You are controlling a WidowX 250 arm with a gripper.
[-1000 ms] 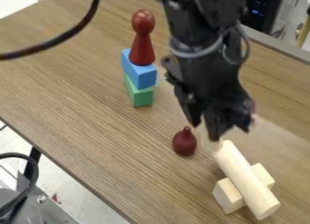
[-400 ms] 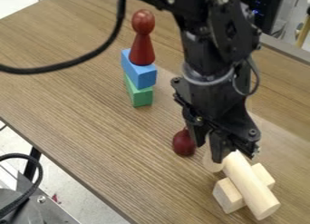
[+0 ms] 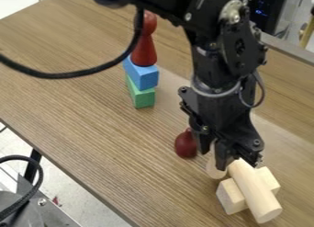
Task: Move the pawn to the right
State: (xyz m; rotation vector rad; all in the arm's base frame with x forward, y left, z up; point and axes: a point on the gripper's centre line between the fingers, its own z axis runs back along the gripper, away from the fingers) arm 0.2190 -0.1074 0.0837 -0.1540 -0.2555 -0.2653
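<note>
glossy conical pawn (image 3: 144, 52) atop blue block (image 3: 143, 76) | smooth wooden cylinder (image 3: 256, 194) | end effector (image 3: 215, 158): partly open

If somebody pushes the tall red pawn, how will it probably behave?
The red pawn would probably tip easily: it stands tall on the blue block, stacked on the green block. Lying down, it might roll in a curve, since its body is tapered and round.

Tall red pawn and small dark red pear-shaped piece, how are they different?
The tall red pawn is slim, while the small dark red pear-shaped piece is plump. The pawn stands on a blue rectangular block; the pear-shaped piece sits on the brown wooden table. Both are red.
</note>
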